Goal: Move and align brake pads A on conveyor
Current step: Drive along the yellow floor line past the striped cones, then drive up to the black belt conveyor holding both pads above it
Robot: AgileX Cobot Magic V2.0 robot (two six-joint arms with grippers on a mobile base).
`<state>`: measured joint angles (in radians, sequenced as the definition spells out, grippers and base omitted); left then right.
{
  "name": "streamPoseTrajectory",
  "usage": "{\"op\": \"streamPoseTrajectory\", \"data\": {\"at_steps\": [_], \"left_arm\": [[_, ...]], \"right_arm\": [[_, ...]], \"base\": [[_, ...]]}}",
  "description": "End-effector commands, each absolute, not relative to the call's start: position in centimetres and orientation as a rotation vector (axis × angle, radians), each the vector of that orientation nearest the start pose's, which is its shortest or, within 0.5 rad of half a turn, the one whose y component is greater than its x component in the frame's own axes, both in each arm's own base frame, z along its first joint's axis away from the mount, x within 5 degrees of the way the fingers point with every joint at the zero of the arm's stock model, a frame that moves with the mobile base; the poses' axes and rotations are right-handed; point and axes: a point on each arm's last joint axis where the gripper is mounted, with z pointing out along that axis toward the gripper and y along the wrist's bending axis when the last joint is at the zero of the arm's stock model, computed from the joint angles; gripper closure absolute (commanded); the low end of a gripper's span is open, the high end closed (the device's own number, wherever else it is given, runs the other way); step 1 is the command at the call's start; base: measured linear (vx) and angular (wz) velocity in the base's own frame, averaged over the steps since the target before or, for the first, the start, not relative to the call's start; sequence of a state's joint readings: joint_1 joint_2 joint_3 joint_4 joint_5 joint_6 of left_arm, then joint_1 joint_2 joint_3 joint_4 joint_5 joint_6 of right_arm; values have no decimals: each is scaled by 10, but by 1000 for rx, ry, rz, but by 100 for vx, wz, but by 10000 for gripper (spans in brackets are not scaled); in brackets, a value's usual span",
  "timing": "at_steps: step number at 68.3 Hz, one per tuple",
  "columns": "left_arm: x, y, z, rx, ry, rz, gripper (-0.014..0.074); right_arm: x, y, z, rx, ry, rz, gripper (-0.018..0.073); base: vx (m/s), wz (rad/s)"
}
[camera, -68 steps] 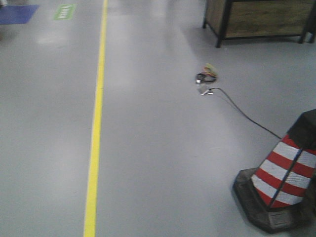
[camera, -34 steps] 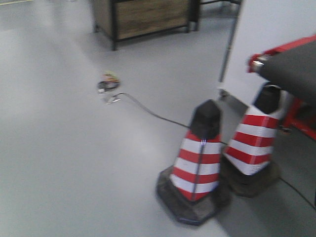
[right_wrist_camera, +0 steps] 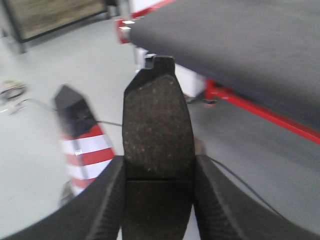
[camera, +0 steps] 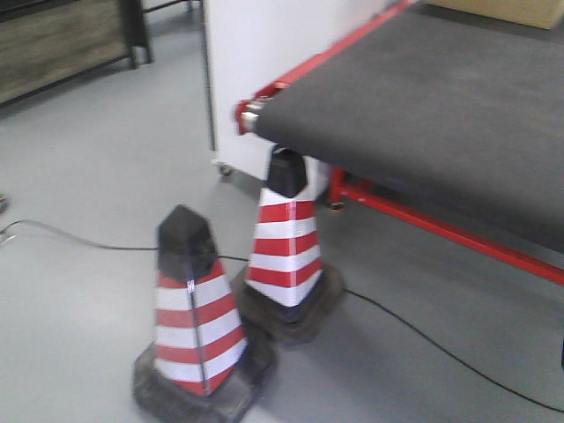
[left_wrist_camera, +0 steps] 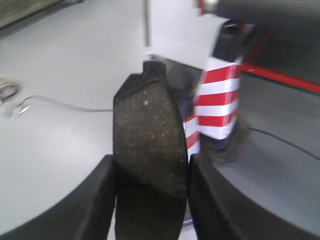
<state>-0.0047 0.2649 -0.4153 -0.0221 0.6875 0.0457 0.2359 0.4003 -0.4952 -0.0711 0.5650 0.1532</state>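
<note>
View swung onto conveyor (camera: pixel 423 97) | left gripper (left_wrist_camera: pixel 151 167), right gripper (right_wrist_camera: pixel 159 167) each clamp 1 brake pad (left_wrist_camera: pixel 147 125) (right_wrist_camera: pixel 157 115) | 0 visible on belt

Left gripper (left_wrist_camera: pixel 151 167): two dark fingers (left_wrist_camera: pixel 97 200) pressed against long edges of brake pad (left_wrist_camera: pixel 150 130). Pad upright between them, tabbed end pointing away from wrist.
Right gripper (right_wrist_camera: pixel 159 170): same pose. Ribbed fingers (right_wrist_camera: pixel 107 200) clamped either side of second brake pad (right_wrist_camera: pixel 157 115), friction face toward camera, tabbed end outward.
Only fingertips visible in each wrist view.
</note>
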Motion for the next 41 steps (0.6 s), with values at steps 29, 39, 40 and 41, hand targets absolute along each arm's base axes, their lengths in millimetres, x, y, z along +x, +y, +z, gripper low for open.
{"op": "streamPoseTrajectory", "data": {"at_steps": [29,39,40,41], "left_arm": [[61,-2,291,37,1910,-10,602],[61,-2,291,37,1910,-10,602],[61,-2,291,37,1910,-10,602],[61,-2,291,37,1910,-10,602]], "right_arm": [[83,16,319,-119,1835,180,564],[83,16,319,-119,1835,180,564],[83,16,319,-119,1835,180,564],[83,16,319,-119,1835,180,564]], "base": [[15,-76],[7,-71],[4,-66],[4,-66]]}}
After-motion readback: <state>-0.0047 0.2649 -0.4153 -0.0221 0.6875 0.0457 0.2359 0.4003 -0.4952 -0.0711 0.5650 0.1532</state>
